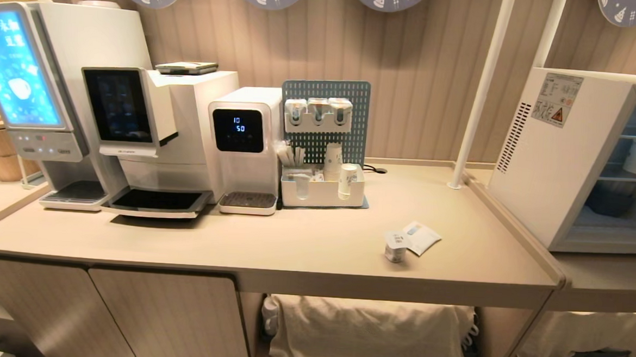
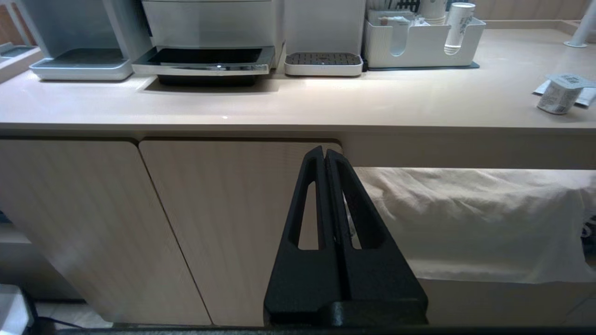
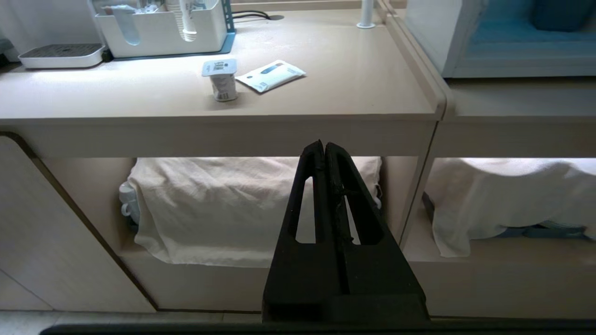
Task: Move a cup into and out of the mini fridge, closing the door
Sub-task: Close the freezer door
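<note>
Robot on the move: the cup (image 1: 395, 246) stands on the table (image 1: 293, 242) beside a sachet (image 1: 421, 237), the fridge (image 1: 580, 159) apparently open. Left gripper (image 2: 324, 151) and right gripper (image 3: 324, 145) hang closed, empty, below table edge.

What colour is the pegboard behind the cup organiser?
The pegboard is muted teal-blue with a grid of small holes, best seen in the head view.

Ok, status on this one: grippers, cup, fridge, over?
Left gripper and right gripper shut, empty, below the counter edge. Cup upright on counter beside a sachet. Mini fridge interior exposed.
</note>
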{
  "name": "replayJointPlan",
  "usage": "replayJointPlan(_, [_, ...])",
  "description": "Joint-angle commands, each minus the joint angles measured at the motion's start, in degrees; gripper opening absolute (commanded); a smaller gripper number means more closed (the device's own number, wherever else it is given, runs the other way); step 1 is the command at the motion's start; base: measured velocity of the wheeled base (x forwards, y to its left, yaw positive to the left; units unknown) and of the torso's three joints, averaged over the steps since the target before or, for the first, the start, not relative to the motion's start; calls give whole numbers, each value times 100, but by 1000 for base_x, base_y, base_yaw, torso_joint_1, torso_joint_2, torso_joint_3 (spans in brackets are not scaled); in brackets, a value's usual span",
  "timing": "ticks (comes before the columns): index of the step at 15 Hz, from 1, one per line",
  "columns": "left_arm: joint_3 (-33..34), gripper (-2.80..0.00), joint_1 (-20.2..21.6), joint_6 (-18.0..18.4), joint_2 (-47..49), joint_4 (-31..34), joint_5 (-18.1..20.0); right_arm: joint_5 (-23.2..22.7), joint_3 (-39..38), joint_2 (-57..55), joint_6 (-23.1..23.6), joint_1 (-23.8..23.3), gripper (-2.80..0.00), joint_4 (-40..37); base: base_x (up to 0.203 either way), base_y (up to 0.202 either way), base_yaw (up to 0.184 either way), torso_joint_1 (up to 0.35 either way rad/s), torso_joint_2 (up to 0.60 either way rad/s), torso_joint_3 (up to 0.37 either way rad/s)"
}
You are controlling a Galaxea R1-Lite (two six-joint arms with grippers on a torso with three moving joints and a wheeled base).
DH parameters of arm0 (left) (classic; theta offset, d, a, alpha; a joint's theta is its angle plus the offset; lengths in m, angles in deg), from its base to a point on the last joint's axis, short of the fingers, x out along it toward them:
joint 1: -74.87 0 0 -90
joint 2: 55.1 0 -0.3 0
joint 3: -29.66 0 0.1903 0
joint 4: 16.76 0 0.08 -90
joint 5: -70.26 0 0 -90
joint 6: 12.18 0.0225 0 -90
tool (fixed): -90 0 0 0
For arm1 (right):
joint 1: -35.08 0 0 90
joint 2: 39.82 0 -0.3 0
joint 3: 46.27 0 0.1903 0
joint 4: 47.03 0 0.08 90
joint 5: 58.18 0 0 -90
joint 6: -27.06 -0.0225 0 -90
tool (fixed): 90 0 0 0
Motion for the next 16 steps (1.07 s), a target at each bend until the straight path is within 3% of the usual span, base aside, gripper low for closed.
replayJointPlan(1, [15,-280,2,-2,7,-2,-7,1,0,-15,4,2,-280,-4,1,-70,8,-2,-2,11])
replayJointPlan(16, [18,-280,2,-2,7,-2,-10,-5,0,-15,4,2,-280,-4,0,-189,1,3,1,2])
